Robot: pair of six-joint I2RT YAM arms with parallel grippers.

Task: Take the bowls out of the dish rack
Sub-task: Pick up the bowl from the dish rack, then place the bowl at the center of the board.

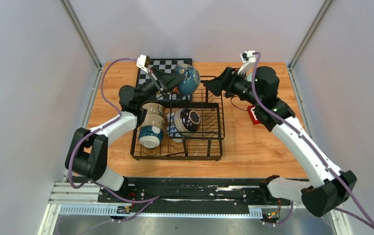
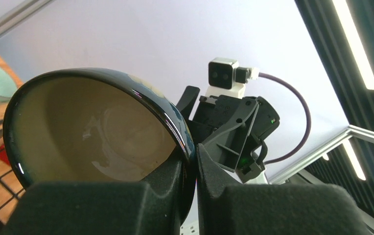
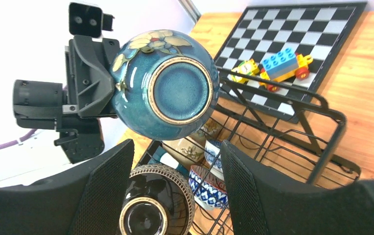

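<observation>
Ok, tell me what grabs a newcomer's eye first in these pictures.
The teal blue bowl stands out: the left end effector pinches its rim and holds it in the air over the far edge of the dish rack, its base turned toward the open right end effector. Next come the other bowls lying on their sides in the rack's left half, and the toy blocks on the chessboard behind.

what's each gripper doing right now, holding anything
Left gripper: closed on the rim of the glossy teal blue ceramic bowl.
Right gripper: open, holding nothing.
</observation>
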